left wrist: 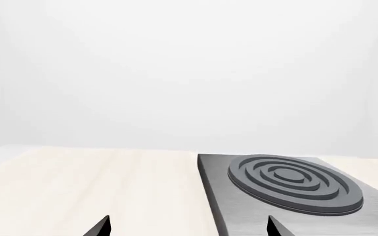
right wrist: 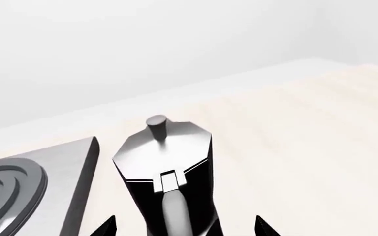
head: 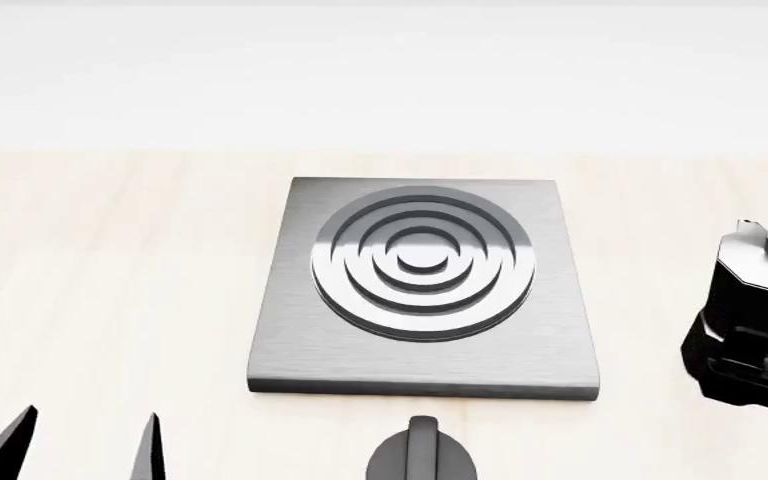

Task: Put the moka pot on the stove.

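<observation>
The moka pot (right wrist: 169,172), black and faceted with a silver-grey lid and knob, is upright on the pale wooden table, just right of the stove (head: 424,290). In the head view the moka pot (head: 762,285) sits at the right edge. My right gripper (right wrist: 185,228) is open, a finger on each side of the pot's lower body and handle, with a gap on both sides. The right gripper (head: 747,372) shows as a dark mass in front of the pot. My left gripper (left wrist: 187,228) is open and empty, near the stove's (left wrist: 287,196) front left corner.
A black round dial knob (head: 422,455) lies on the table (head: 117,260) just in front of the stove's near edge. The left gripper's fingers (head: 144,450) show at the bottom left of the head view. A plain white wall is behind the table.
</observation>
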Controlling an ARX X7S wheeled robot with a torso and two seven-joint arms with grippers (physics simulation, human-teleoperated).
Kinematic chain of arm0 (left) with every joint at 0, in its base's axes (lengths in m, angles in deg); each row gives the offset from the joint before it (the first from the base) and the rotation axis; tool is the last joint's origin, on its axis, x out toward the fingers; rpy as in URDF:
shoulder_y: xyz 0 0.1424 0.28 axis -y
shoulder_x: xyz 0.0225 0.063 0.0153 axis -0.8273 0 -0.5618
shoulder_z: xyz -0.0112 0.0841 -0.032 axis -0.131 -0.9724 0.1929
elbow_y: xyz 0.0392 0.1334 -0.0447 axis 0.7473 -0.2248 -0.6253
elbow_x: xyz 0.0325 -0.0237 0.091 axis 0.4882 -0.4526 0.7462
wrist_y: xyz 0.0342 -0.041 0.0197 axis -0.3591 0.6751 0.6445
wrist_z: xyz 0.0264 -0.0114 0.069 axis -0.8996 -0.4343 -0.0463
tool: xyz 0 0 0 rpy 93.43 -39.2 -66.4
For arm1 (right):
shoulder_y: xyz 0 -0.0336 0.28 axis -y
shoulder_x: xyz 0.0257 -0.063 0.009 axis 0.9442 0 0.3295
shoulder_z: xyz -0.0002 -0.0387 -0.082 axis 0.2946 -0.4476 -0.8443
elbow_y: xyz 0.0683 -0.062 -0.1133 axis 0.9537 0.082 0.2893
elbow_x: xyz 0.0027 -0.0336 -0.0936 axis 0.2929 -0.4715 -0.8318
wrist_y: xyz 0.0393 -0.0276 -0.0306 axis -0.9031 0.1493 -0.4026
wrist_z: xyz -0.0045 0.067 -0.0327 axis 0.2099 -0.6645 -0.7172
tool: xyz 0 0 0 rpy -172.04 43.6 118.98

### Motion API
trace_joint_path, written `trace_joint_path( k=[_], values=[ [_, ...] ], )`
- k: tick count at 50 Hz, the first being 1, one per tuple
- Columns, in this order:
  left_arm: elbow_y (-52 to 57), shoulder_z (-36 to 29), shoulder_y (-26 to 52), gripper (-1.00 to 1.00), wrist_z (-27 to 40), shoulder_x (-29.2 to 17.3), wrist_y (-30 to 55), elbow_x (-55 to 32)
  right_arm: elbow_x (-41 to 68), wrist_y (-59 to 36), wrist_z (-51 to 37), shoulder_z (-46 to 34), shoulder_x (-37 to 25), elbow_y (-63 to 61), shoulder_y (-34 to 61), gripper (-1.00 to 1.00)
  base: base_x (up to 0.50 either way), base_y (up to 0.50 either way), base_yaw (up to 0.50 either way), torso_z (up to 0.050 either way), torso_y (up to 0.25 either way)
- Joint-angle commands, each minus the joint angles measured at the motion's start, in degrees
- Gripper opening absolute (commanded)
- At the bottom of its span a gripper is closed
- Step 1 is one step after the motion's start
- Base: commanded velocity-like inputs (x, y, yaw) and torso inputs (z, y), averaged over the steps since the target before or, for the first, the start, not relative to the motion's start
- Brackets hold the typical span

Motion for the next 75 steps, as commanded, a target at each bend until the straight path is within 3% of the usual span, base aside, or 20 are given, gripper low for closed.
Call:
trace_joint_path(
  k=[1, 38, 39, 54, 66, 75],
  values=[
    [-0.27, -0.24, 0.25, 1.00, 0.02, 0.02, -0.07, 0.01, -0.44, 0.96, 0.42, -0.21, 0.11, 1.68, 1.18, 1.00, 0.00, 0.00, 0.00, 0.000, 0.000],
    [-0.01, -0.62, 0.08, 1.00, 0.49, -0.42, -0.26, -0.11, -3.11, 3.28, 0.94, -2.29, 0.80, 5.93, 3.80, 1.00, 0.00, 0.00, 0.00, 0.000, 0.000],
    [0.09, -0.60, 0.02, 1.00, 0.48, -0.46, -0.29, -0.20, -3.00, 3.08, 0.93, -2.27, 0.72, 5.28, 3.61, -1.00, 0.00, 0.00, 0.00, 0.000, 0.000],
    [0.24, -0.74, 0.21, 1.00, 0.60, -0.66, -0.08, -0.43, -2.86, 1.84, 1.27, -3.11, 0.50, 0.27, 2.31, -1.00, 0.00, 0.00, 0.00, 0.000, 0.000],
    [0.28, -0.72, 0.37, 1.00, 0.68, -0.88, 0.09, -0.79, -6.44, -10.46, -4.69, -10.62, -2.94, -36.46, 6.90, -1.00, 0.00, 0.00, 0.00, 0.000, 0.001],
    [0.53, -0.72, 0.37, 1.00, 0.74, -1.09, 0.16, -1.02, -9.27, -13.69, -3.56, -16.85, -2.16, -42.01, 10.52, -1.00, 0.00, 0.00, 0.00, 0.000, 0.001]
  ],
)
